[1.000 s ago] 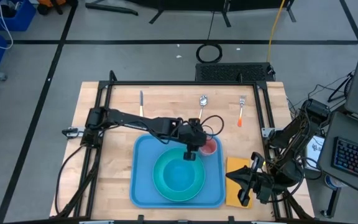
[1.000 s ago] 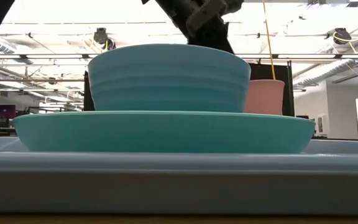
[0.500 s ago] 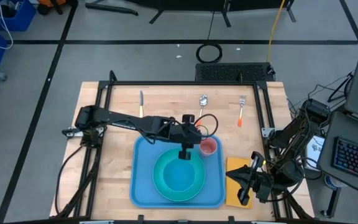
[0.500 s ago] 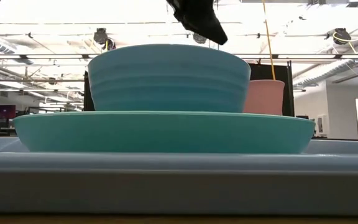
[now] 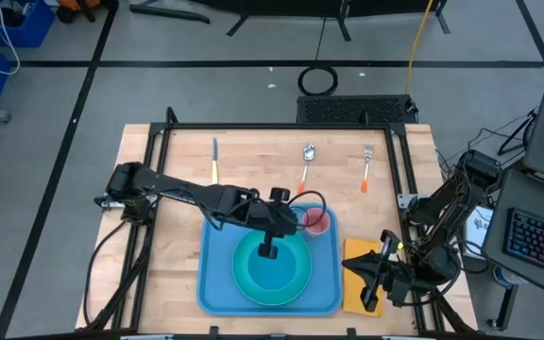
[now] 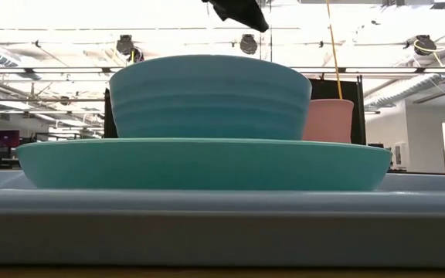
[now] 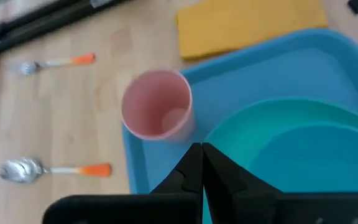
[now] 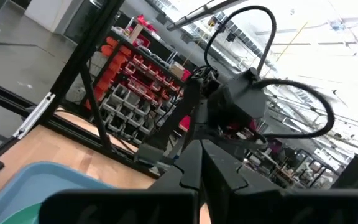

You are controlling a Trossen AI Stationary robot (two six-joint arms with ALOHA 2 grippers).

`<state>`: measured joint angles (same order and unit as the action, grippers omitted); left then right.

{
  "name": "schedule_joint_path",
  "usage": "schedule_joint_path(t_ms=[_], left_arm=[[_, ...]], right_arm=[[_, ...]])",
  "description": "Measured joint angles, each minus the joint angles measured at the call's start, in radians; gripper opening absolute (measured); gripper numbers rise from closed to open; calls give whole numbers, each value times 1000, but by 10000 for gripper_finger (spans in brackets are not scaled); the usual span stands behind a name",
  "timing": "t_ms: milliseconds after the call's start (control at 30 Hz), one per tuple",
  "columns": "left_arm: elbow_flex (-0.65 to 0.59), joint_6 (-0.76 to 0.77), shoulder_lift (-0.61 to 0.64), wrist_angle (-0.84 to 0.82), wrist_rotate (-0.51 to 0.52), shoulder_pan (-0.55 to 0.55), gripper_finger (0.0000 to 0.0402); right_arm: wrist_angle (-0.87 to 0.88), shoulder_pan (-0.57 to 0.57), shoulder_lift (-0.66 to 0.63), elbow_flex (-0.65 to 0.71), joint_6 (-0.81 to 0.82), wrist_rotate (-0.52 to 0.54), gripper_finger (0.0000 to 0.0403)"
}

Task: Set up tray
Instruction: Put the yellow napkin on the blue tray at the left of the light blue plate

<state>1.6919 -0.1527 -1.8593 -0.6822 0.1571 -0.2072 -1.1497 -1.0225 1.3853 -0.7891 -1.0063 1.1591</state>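
The tray [image 5: 217, 283] is seen lying on the desk [image 5: 168, 274], with a plate [image 5: 249, 285] on it, a bowl [image 5: 277, 267] on the plate and a pink cup [image 5: 317, 223] in the tray's corner. The left gripper [image 5: 268, 251] is held above the bowl, its jaws pressed together with nothing between them, as the left wrist view shows. The cup stands just beyond and to one side of the jaws, and the bowl's rim lies directly below them.

Several risks are judged from this position. If the closed jaws were lowered here, the bowl could be struck on its rim, tipped or pushed off centre on the plate. If the arm were swung sideways at low height, the cup, which stands close by, could be knocked over or shoved against the tray's raised edge. The spoon [image 5: 308, 154], the fork [image 5: 367, 165] and the knife [image 5: 214, 157] lie well beyond the jaws on the desk; thin flat handles are likely to be hard to pinch and could slide away.

The right gripper [image 5: 374, 285] is parked beside the tray over the yellow napkin [image 5: 355, 249], its jaws closed and empty. The napkin could be dragged if that arm were moved carelessly.
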Motion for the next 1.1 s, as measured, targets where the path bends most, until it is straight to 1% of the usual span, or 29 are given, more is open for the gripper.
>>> schedule_joint_path(t_ms=[133, 267, 367, 400, 467, 600, 700, 767, 867, 967, 1100], left_arm=[[-1, 17, -1, -24, -31, 3, 3], [-20, 7, -1, -11, -60, 1, 2], [-58, 0, 30, 8, -66, 2, 2], [-81, -2, 52, 42, -67, 6, 2], [-154, -1, 116, 107, -75, 13, 2], [-353, 21, 289, 281, -103, 25, 1], [-509, 46, 433, 400, -96, 24, 1], [-611, 61, 526, 447, -97, 20, 1], [-731, 70, 647, 545, -90, 9, 1], [-820, 77, 743, 635, -79, -2, 1], [-903, 75, 836, 652, -78, -16, 1]], right_arm=[[43, 0, 0, 0, 29, 0, 0], [55, 0, 0, 0, 49, 0, 0], [56, 0, 0, 0, 49, 1, 0], [61, 0, 0, 0, 50, 2, 0], [70, 0, 0, 1, 52, 11, 0], [80, 0, 0, 2, 61, 49, 0], [104, 0, 0, 1, 95, 45, 0], [122, 5, 0, 1, 131, 45, 0], [151, 24, 1, 1, 187, 44, 0], [185, 49, 0, 1, 213, 44, 0], [230, 83, 0, 1, 272, 49, 0]])
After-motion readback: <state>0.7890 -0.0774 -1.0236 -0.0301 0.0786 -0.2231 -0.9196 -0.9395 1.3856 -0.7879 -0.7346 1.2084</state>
